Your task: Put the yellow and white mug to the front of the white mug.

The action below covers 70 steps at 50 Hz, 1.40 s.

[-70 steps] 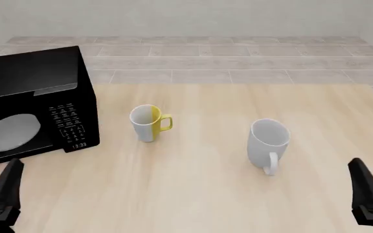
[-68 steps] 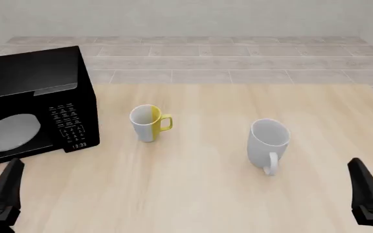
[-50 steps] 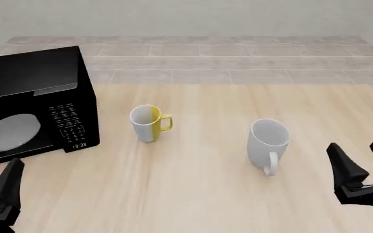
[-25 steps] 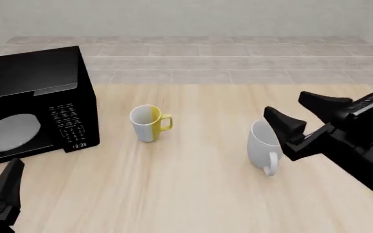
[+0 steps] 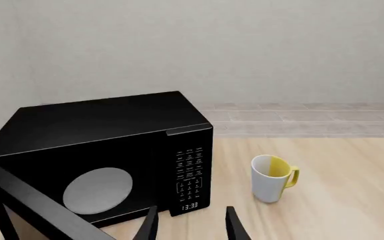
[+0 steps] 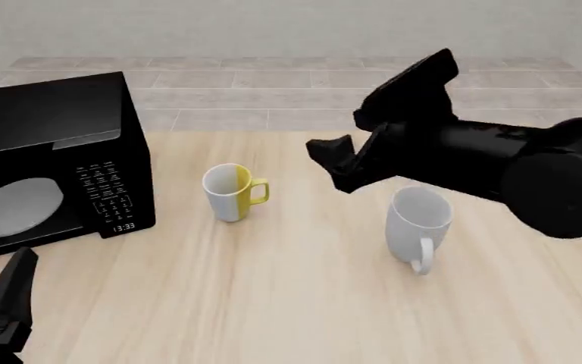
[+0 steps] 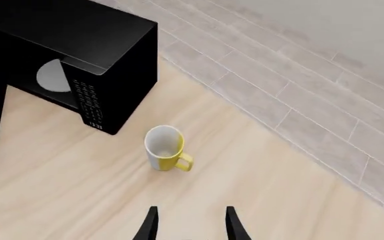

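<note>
Two mugs stand upright on the wooden table (image 6: pixel 301 303), well apart. Yellow and white mug (image 6: pixel 230 192): left of centre in the front view, handle pointing right, just to the right of a black microwave (image 6: pixel 54 163). White mug (image 6: pixel 417 224): further right and slightly nearer the camera, handle turned toward the camera.

Right gripper (image 6: pixel 367 125): raised above the table, reaching in from the right and aimed leftward, between the two mugs and beyond them. Fingers spread with a clear gap; nothing between them, touching nothing. One dark fingertip sits low near the table's far half, the other higher against the tiled floor (image 6: pixel 301 91). Right wrist view looks down on the yellow and white mug (image 7: pixel 165 148) from above, both fingertips (image 7: pixel 148 222) parted at the frame edge with bare tabletop between.

Left gripper (image 6: pixel 3 299): low at the near left corner of the front view, only partly in frame there. Left wrist view shows its two fingertips (image 5: pixel 146 227) apart, empty, pointing toward the microwave's (image 5: pixel 105 155) control panel, with the yellow and white mug (image 5: pixel 272 178) off beside it. Microwave door hangs open at the near-left side.
</note>
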### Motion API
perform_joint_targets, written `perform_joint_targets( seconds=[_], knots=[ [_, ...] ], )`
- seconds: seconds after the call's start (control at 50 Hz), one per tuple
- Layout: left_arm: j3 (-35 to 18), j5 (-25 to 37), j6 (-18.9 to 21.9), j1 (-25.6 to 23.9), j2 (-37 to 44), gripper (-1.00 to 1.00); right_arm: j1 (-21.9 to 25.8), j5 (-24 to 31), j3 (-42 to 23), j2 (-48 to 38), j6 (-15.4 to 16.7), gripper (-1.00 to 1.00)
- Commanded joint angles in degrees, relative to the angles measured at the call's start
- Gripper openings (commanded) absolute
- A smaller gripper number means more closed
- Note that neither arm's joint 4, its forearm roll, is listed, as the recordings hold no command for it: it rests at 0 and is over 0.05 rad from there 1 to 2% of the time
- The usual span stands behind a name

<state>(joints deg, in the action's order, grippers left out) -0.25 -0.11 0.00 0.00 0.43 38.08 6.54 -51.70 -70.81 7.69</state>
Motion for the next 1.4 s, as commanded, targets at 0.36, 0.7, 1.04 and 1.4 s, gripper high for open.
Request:
perform_joint_targets(
  seconds=[0.36,0.7,1.04,1.4],
  knots=[
    [0.0,0.0,0.0,0.0,0.0,1.0,0.2,29.6,-32.0,-22.9,8.4,1.0],
    [0.0,0.0,0.0,0.0,0.0,1.0,-2.9,36.0,-43.8,-34.9,16.3,1.0],
    [0.0,0.0,0.0,0.0,0.0,1.0,0.2,36.7,-46.5,-41.6,16.1,1.0],
    [0.0,0.0,0.0,0.0,0.0,1.0,-2.3,40.1,-52.5,-48.2,19.5,1.0]
  ],
)
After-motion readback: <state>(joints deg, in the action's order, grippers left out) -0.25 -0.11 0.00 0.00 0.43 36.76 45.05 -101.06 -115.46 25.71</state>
